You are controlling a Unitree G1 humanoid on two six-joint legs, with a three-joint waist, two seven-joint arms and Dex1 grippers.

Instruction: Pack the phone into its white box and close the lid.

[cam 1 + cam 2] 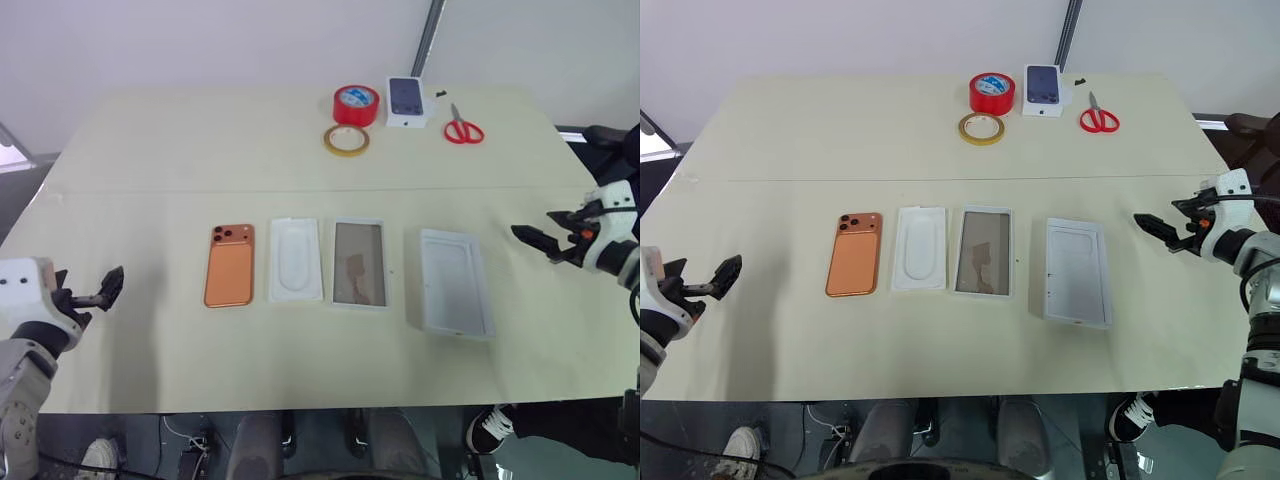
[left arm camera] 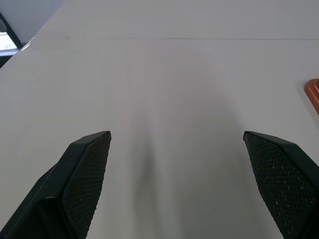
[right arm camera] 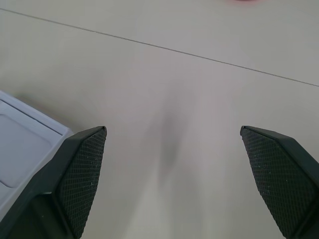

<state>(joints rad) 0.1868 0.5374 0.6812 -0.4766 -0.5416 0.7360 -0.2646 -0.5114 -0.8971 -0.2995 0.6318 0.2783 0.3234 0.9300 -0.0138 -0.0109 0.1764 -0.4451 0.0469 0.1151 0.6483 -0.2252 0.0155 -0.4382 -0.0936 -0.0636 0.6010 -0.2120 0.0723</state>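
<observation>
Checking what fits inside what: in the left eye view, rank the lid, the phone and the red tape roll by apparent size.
1. The lid, largest.
2. The phone.
3. The red tape roll, smallest, though it lies farther from the camera.

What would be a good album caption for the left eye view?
Both open grippers, left and right, flank a table row: phone, insert, white box, lid.

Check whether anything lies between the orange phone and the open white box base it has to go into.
Yes: the thin white moulded insert with an oval recess lies flat on the table between the slim orange-copper phone and the shallow white box base. It is low, so lifting the phone over it should probably clear it.
</observation>
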